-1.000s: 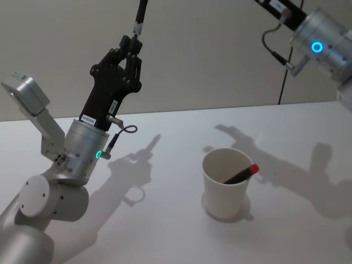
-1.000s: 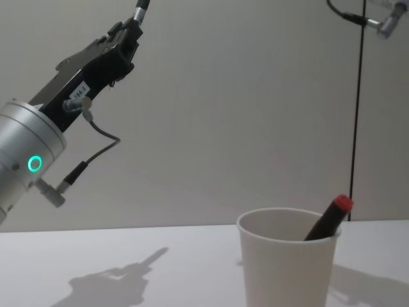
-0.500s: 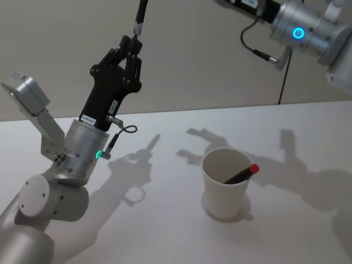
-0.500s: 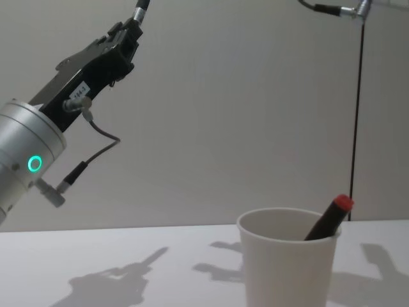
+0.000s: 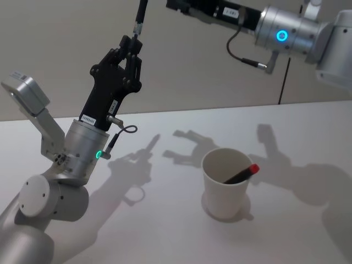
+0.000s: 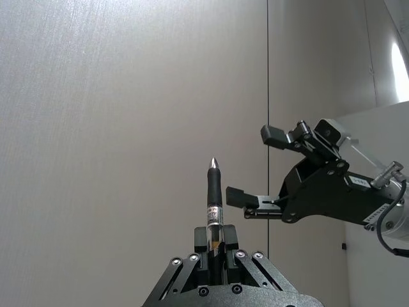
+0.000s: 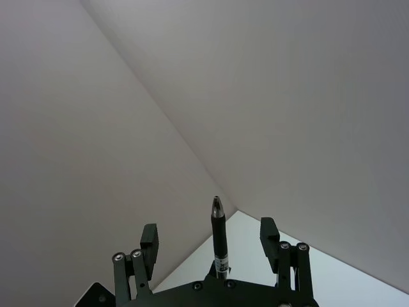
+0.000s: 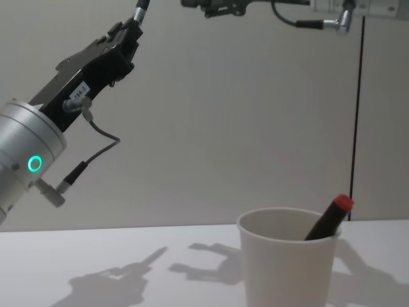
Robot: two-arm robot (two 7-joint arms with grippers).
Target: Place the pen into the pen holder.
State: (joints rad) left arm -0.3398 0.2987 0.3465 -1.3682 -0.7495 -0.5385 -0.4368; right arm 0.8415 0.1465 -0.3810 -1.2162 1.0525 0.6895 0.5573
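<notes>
The left gripper [image 5: 133,43], clamped low on the pen [image 5: 141,12], held it tip-up high above the table [image 5: 308,126], the right gripper [image 6: 247,164] spread-fingered near its upper end; the pen holder [image 5: 223,199] stood below to the right, well inside the table's far edge.

Plain grey wall [image 5: 55,44]; white table [image 5: 165,236], hard shadows; black cord [image 8: 356,128] down wall.

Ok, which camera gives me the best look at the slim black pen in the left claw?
The left wrist view: the slim black pen shows from its tip to the left claw, which is shut on it. The head and chest views cut off its top; the right wrist view shows its upper part beyond the open right claw.
</notes>
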